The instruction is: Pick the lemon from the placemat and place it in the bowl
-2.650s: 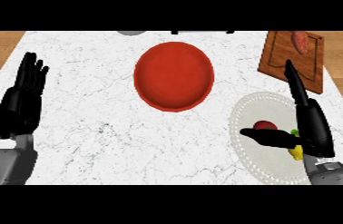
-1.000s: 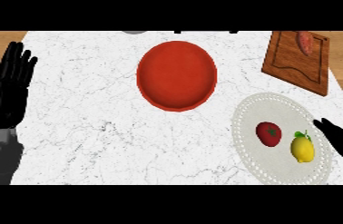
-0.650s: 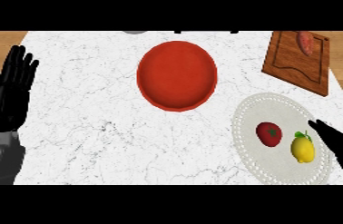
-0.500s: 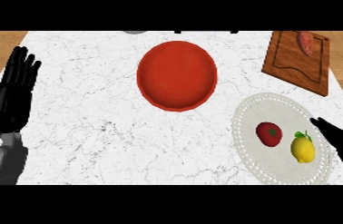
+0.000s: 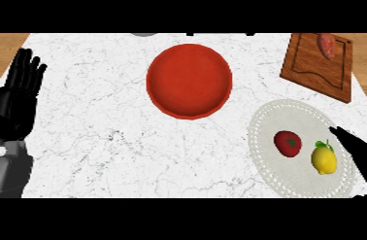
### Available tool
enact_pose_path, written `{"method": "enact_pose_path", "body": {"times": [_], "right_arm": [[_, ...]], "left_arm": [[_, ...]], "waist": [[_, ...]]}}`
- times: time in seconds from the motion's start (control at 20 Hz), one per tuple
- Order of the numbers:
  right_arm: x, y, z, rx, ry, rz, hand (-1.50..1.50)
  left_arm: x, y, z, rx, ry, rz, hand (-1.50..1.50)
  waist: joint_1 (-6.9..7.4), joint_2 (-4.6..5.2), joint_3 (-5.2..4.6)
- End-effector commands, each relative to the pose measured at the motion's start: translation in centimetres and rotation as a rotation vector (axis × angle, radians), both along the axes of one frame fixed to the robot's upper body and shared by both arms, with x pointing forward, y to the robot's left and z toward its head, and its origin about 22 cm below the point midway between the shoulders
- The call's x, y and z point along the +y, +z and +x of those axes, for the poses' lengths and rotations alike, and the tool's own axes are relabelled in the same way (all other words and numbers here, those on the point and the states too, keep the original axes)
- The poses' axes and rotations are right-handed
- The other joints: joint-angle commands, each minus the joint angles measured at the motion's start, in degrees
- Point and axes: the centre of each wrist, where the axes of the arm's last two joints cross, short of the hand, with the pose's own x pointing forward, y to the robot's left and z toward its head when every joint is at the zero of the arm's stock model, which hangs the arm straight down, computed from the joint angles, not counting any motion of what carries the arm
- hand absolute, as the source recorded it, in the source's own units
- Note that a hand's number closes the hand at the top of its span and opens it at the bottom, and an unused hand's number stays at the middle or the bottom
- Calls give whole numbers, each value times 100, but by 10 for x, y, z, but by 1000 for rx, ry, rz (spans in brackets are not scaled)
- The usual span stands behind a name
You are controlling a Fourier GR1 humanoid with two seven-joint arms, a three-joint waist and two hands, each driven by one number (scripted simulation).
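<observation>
Your lemon (image 5: 323,159) lay near the placemat's (image 5: 272,117) right edge, just beside a tomato (image 5: 288,143), with the red bowl (image 5: 189,81) well apart toward the counter's (image 5: 100,137) middle. Your right hand (image 5: 351,143) showed only fingertips beside the lemon, so I cannot tell its state. Your left hand (image 5: 20,95) rested open at the left edge. Closing blind risked nudging the lemon or catching the tomato.

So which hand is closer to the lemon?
The right hand. Its fingers sit just right of the lemon on the placemat. The left hand rests open far away at the counter's left edge.
</observation>
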Motion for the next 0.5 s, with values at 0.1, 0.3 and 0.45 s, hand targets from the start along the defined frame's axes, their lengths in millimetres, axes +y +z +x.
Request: {"method": "enact_pose_path", "body": {"times": [0.1, 0.3, 0.45], "right_arm": [[-29, -3, 18, -38, 34, 35, -150], [-16, -17, 17, -41, 59, 30, -150], [-10, -26, 20, -20, 68, 13, -150]], "left_arm": [[5, 3, 0, -2, 8, 21, 0], [2, 10, 17, 13, -1, -7, 0], [-6, -4, 0, -3, 7, -3, 0]], "waist": [[12, -1, -2], [-3, 2, -3], [14, -1, -3]]}}
